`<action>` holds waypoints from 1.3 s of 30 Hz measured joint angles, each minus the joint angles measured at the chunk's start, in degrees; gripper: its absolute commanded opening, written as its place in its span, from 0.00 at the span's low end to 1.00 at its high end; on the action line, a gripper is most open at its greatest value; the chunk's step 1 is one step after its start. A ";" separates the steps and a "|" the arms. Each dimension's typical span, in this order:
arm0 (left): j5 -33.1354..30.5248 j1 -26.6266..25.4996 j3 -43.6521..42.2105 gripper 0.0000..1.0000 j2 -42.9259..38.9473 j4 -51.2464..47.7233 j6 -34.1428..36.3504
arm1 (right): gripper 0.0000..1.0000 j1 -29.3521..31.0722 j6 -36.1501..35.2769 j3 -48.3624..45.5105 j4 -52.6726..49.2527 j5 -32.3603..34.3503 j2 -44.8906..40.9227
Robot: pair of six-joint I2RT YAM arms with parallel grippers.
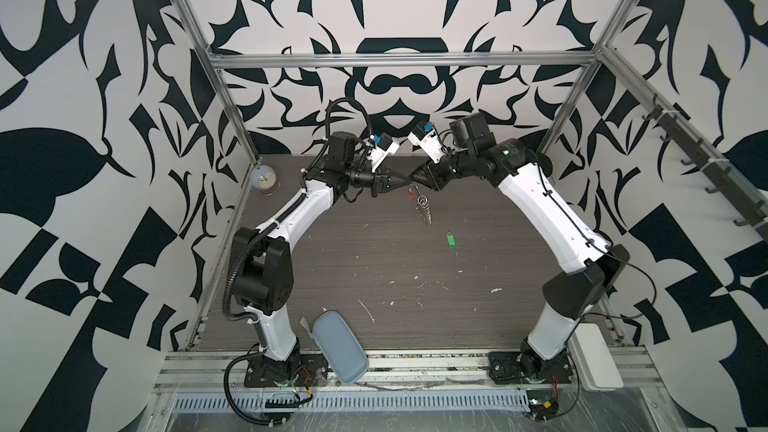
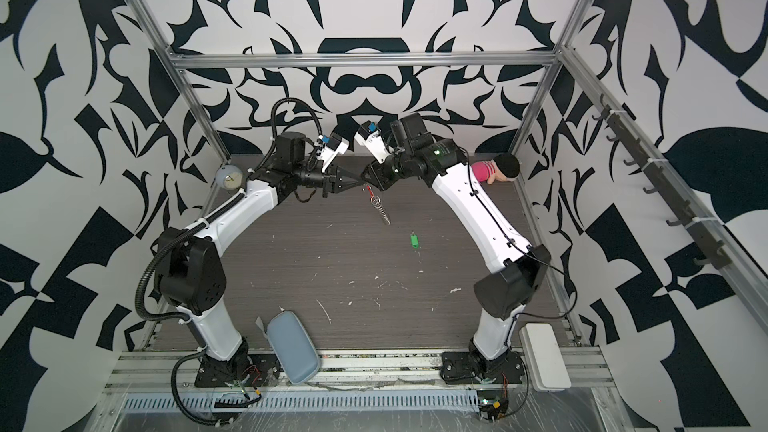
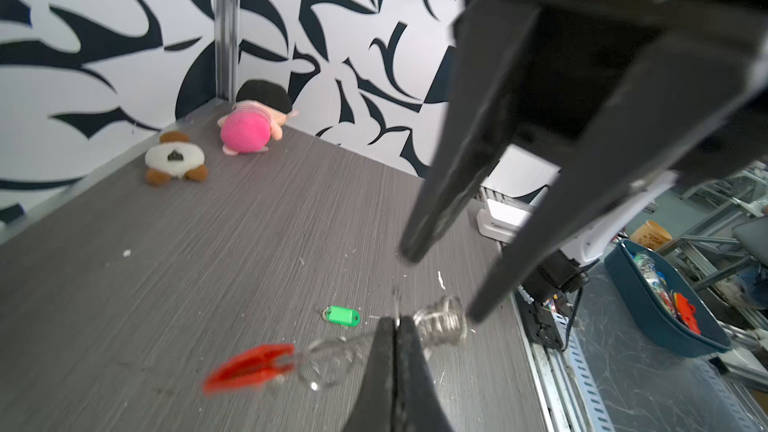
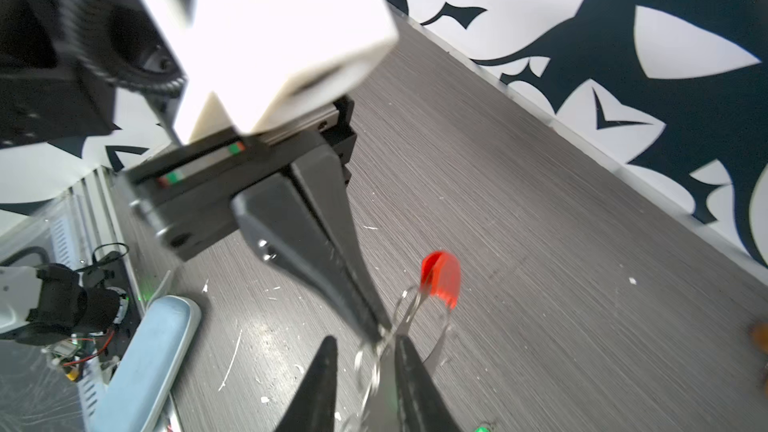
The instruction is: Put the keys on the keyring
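While the left gripper (image 1: 404, 183) has its jaws clamped on the one keyring (image 1: 421, 202), which hangs from it, the right gripper (image 4: 365, 367) has its jaws apart, either side of the wire. One key (image 1: 449, 239) tag lies on the table (image 1: 374, 268), well apart. Two plush toys (image 3: 249, 135) sit in the corner.

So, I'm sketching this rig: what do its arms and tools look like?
Left arm and right arm: white shells, black joints. A ribbed black hose follows the left; a thin black cable the right. Left tool and right tool: paired tapered black fingers.
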 measured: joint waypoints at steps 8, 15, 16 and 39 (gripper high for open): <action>-9.88 -0.28 -7.82 0.00 -0.22 30.69 -23.08 | 0.24 -6.47 14.08 -13.92 16.35 0.94 -8.33; -16.50 -1.42 -10.01 0.00 -0.22 49.79 -35.19 | 0.23 -5.62 20.11 -14.75 21.57 1.03 -6.12; -17.25 -1.70 -10.23 0.00 -0.22 52.28 -36.68 | 0.23 -5.35 20.79 -14.32 21.99 0.94 -5.62; -27.19 -4.02 -13.55 0.00 -0.52 64.00 -38.97 | 0.27 -0.07 24.74 -8.17 24.46 3.30 1.05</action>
